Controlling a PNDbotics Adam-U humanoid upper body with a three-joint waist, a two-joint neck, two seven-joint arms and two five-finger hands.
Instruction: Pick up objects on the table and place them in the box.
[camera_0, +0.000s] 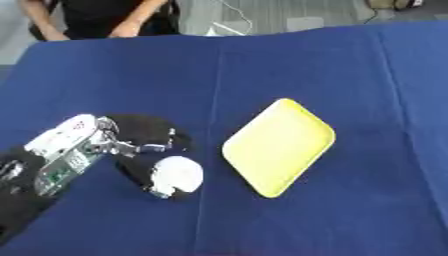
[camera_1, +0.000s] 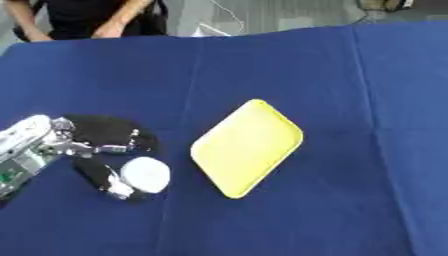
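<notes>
A small white round object (camera_0: 179, 173) lies low on the blue cloth at the left, inside my left hand (camera_0: 144, 150). The hand's black fingers and thumb curl round it from above and below. The left arm comes in from the lower left corner. A yellow tray (camera_0: 280, 146) with rounded corners lies empty just right of the hand, turned diagonally. My right hand shows in neither view.
A blue cloth (camera_0: 350, 75) covers the whole table. A person in dark clothes sits at the far left edge of the table, hands near the cloth's border. Grey floor shows beyond the far edge.
</notes>
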